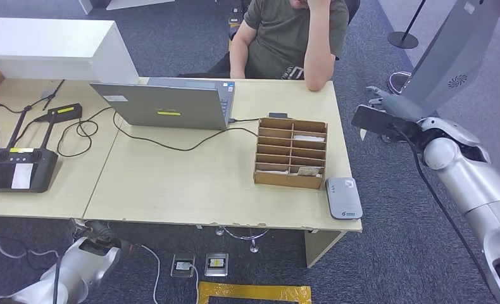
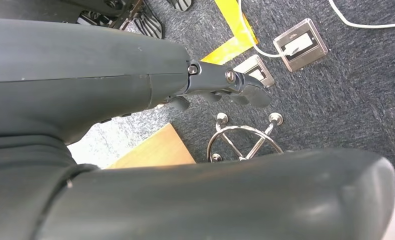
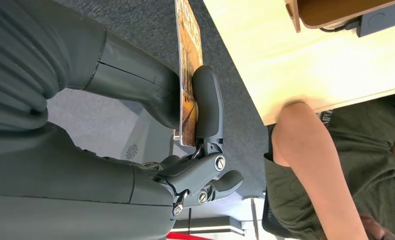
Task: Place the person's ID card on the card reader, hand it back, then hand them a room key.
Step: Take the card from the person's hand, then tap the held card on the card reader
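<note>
My right hand (image 1: 387, 119) hangs in the air beyond the desk's right edge, level with the wooden box. It pinches a thin card (image 3: 186, 50) with an orange-brown print between the thumb (image 3: 208, 105) and a finger, edge-on to the wrist camera. The grey card reader (image 1: 343, 197) lies at the desk's near right corner. A wooden compartment box (image 1: 290, 152) beside it holds a few cards. The person (image 1: 292, 38) sits across the desk with an elbow (image 3: 298, 130) on the far edge. My left hand (image 1: 99, 235) hangs below the desk front, its fingers (image 2: 235, 85) stretched out and holding nothing.
An open laptop (image 1: 171, 104) with its cable stands mid-desk. A black controller (image 1: 19, 168) and wires lie at the left. Floor sockets (image 1: 200, 264) and yellow tape (image 1: 254, 292) sit below the desk front. A stanchion base (image 1: 402, 39) stands at the far right.
</note>
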